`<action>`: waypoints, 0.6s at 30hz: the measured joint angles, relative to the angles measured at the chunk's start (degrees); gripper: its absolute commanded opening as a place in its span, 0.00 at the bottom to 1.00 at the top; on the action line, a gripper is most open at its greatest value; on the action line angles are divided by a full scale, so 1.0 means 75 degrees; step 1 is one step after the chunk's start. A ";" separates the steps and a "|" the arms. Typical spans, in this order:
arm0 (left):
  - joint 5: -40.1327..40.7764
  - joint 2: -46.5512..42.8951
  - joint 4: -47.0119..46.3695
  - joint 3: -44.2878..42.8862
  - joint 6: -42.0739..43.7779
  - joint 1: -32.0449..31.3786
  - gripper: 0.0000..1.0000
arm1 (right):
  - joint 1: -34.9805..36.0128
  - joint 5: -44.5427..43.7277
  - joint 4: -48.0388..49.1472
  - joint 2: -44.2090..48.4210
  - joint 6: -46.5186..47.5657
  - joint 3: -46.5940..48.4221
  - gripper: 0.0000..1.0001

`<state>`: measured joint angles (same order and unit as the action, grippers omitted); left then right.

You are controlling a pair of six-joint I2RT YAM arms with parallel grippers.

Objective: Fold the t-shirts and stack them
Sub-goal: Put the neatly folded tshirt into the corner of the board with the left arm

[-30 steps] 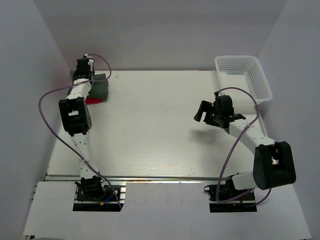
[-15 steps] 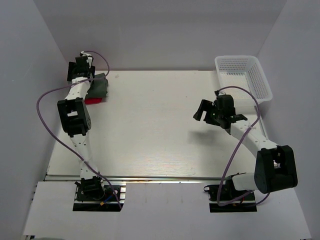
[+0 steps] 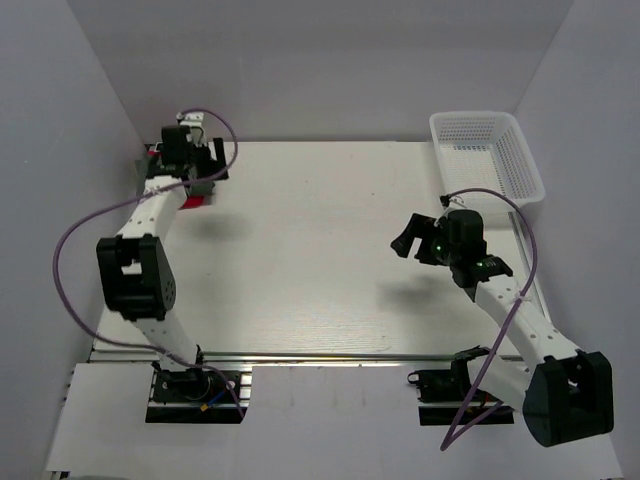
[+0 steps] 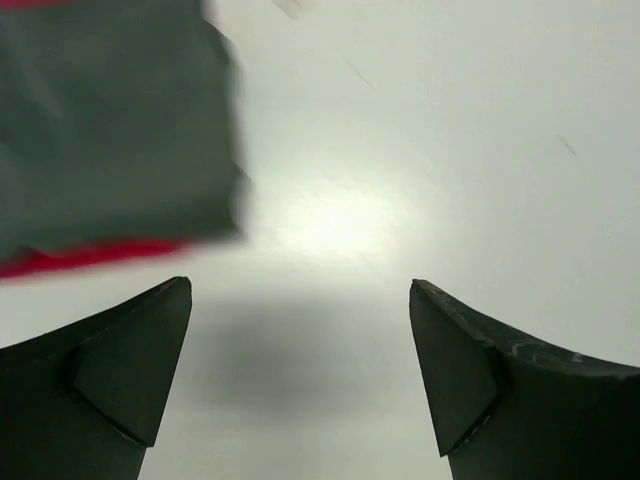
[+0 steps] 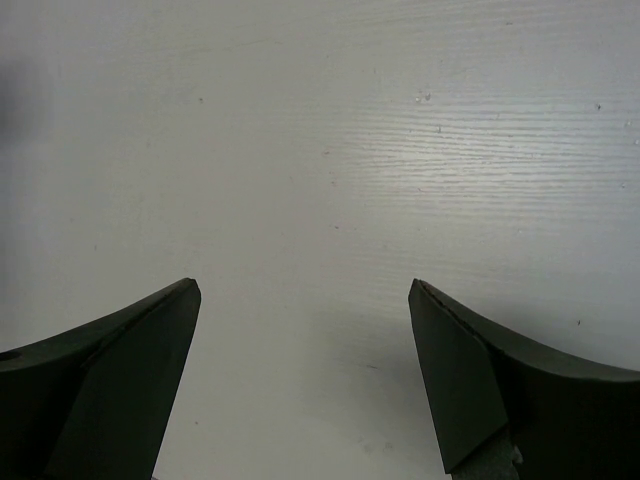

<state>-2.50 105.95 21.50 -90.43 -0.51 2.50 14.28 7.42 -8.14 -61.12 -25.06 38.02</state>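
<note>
T-shirts stacked far-left on table, left gripper spread just beside

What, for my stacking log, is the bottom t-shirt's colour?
Red: the bottom t-shirt shows best in the left wrist view.

desk: white, faint wood grain
far left corner: red t-shirt, grey-green t-shirt stacked on it
far right corner: white mesh basket
</note>
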 measured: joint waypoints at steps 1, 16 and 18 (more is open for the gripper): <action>-0.0044 -0.0548 -0.0251 0.0743 -0.0178 -0.0224 1.00 | 0.0000 0.0012 -0.0020 0.0128 0.0003 -0.0096 0.91; 0.0889 -0.5184 -0.1332 0.7079 -0.2279 -0.4523 1.00 | -0.0003 0.0023 -0.0338 0.1932 0.0032 -0.1510 0.91; 0.1224 -0.5380 -0.1300 0.7079 -0.2320 -0.4654 1.00 | -0.0003 -0.0009 -0.0344 0.2107 0.0015 -0.1661 0.91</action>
<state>6.68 65.60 11.75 -37.34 -17.91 -32.40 14.26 7.35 -10.72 -45.32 -24.95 25.56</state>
